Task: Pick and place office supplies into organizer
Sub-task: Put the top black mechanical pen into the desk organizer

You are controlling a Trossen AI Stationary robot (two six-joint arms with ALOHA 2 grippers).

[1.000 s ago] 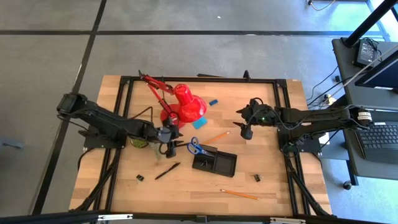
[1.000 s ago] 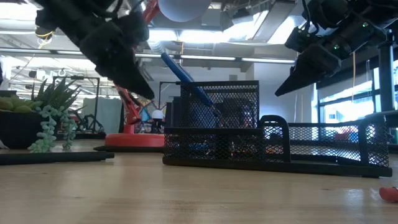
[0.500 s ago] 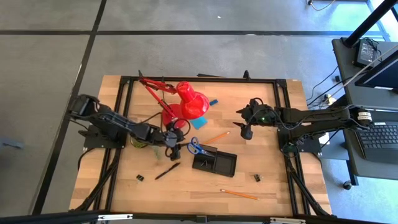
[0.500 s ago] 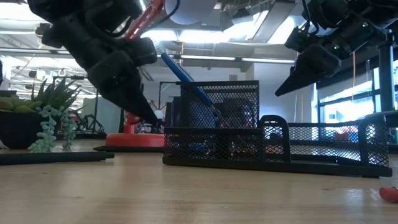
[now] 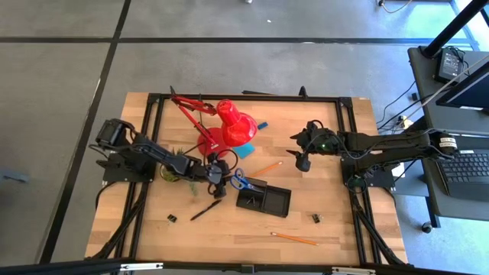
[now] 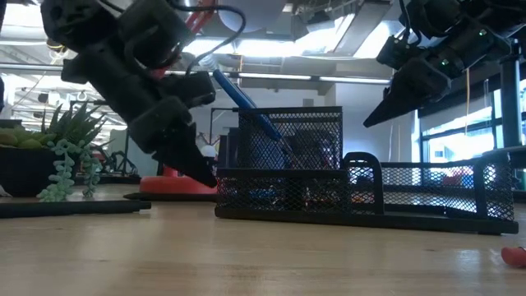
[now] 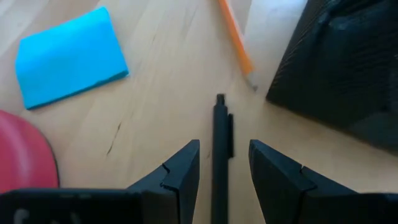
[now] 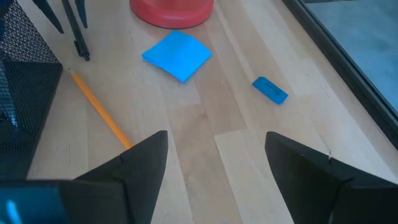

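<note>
My left gripper [image 7: 224, 146] is open and low over the table, just left of the black mesh organizer [image 5: 263, 198]. One finger stands on each side of a black pen [image 7: 219, 130] that lies flat on the wood, with a gap on both sides. Blue-handled scissors [image 5: 240, 181] stick up out of the organizer's tall compartment [image 6: 289, 140]. An orange pencil [image 5: 267, 168], a light-blue note pad [image 8: 178, 55] and a small blue eraser [image 8: 270, 90] lie on the table. My right gripper [image 5: 299, 162] hangs open above the table's right half, holding nothing.
A red desk lamp [image 5: 229, 126] stands at the far middle, its round base [image 8: 171, 9] close behind my left gripper. A green plant [image 6: 62, 148] sits left of that gripper. Nearer the front lie a second black pen [image 5: 205, 210], another pencil [image 5: 294, 239] and two binder clips [image 5: 172, 219] [image 5: 315, 218].
My left gripper has come down toward the table and moved toward its right and near edges, ending beside the organizer's left end. Its fingers have stayed open.
</note>
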